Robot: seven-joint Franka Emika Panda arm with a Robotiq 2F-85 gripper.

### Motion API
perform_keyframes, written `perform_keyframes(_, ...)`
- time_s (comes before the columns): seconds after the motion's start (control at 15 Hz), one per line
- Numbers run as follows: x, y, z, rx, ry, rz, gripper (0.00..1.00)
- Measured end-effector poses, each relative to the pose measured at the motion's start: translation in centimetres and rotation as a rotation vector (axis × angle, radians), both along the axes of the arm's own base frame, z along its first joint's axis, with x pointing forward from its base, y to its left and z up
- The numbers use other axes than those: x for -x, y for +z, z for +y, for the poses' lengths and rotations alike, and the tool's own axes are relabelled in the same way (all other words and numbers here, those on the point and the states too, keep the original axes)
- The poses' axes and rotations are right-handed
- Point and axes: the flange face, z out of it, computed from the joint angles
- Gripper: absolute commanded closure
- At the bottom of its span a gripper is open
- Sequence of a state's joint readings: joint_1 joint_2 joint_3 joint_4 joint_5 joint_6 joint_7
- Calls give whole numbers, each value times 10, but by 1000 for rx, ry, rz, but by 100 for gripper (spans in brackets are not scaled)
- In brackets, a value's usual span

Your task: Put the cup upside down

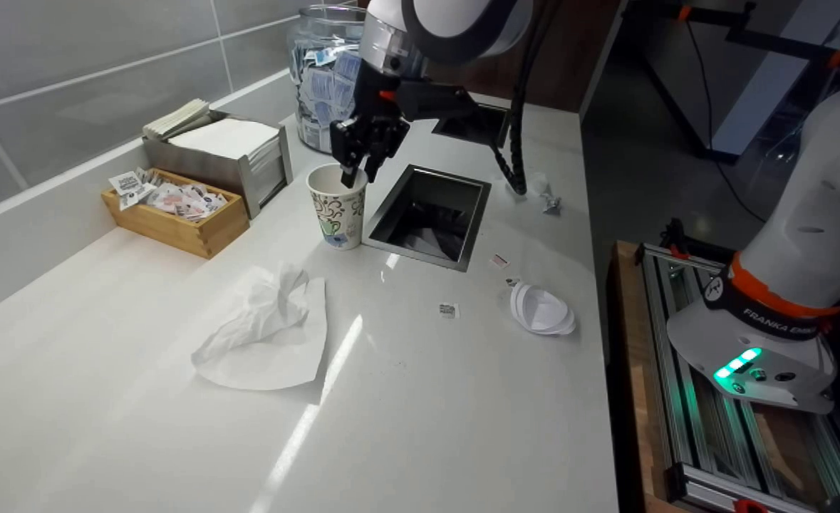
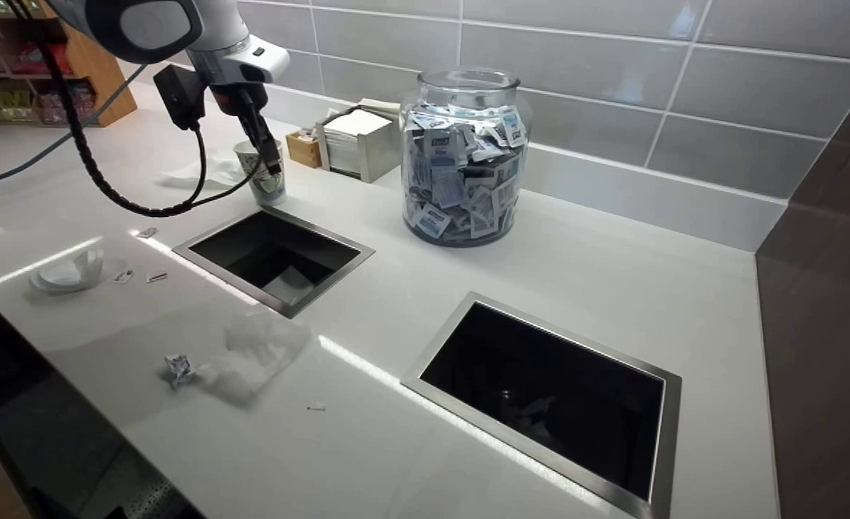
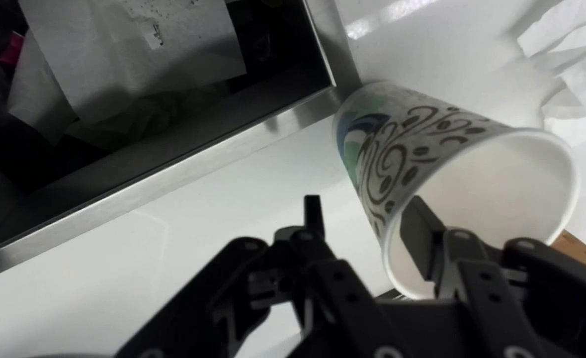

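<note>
In an exterior view, a paper cup (image 1: 338,219) stands upright, mouth up, on a white counter (image 1: 420,413) below gray tile (image 1: 99,35), just beside a metal-rimmed cutout (image 1: 475,221), the gripper (image 1: 360,175) at the cup's rim.

In an exterior view, shelves (image 2: 100,65) stand beyond the counter, cut off at the edge, and a glass jar (image 2: 468,88) of packets (image 2: 448,151) sits near the tile; the gripper covers part of the cup.

In the wrist view, the jaws stand well apart astride the cup's wall, one finger (image 3: 422,238) inside the mouth and one outside; whether either touches the paper is hard to tell. A wooden box (image 3: 578,251) shows only a corner past the rim, and shadow swallows much of the cutout.
</note>
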State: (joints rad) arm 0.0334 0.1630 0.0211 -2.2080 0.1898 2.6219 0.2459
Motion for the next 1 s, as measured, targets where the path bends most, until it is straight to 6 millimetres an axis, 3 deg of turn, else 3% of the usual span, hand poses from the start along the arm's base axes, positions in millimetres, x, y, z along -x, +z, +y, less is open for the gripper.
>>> perform_keyframes(0.13,-5,4,1,5,-4,-39,99)
perform_keyframes(0.6,-13,11,10,30,-9,-145,99)
perform_keyframes(1.0,-17,31,26,202,109,-277,99)
